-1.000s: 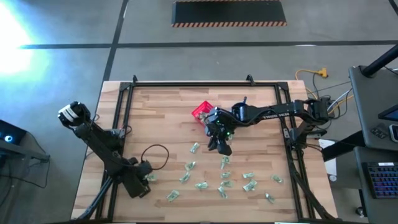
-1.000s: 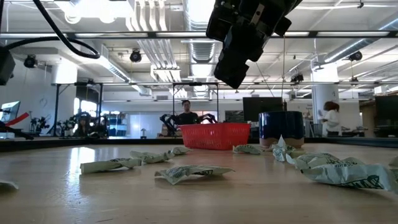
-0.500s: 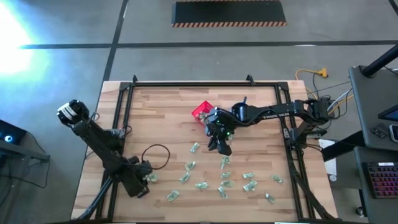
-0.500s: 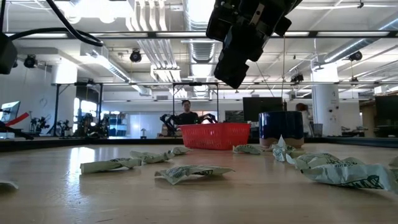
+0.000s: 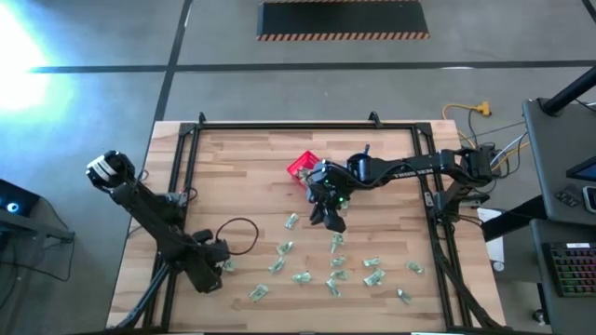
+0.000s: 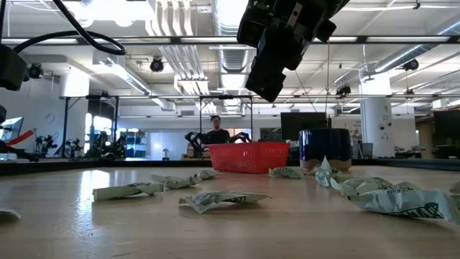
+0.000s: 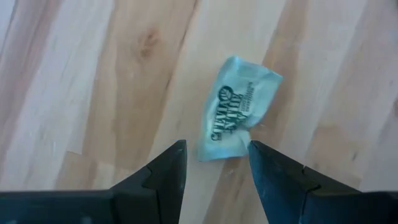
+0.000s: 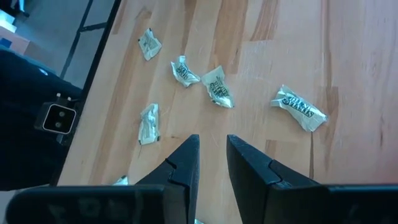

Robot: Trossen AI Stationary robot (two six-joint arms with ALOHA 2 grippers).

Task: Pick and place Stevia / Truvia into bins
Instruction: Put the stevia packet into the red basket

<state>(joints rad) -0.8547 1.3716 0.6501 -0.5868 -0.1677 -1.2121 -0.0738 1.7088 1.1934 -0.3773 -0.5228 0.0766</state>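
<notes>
High view | red basket [image 5: 300,167]: some sachets inside | left jaws apart, empty, over sachet [image 7: 238,115] | right jaws narrow, empty

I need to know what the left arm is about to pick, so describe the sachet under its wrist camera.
The sachet is a small pale green paper packet with dark printed lettering, crumpled and slightly curled, not flat. It lies alone on the light wooden table, roughly along the grain. The left hand hangs over it with fingers open, their tips flanking the packet's near end; whether they touch it cannot be told. In the high view this spot is near the table's front left, apart from the main scatter of sachets.
</notes>
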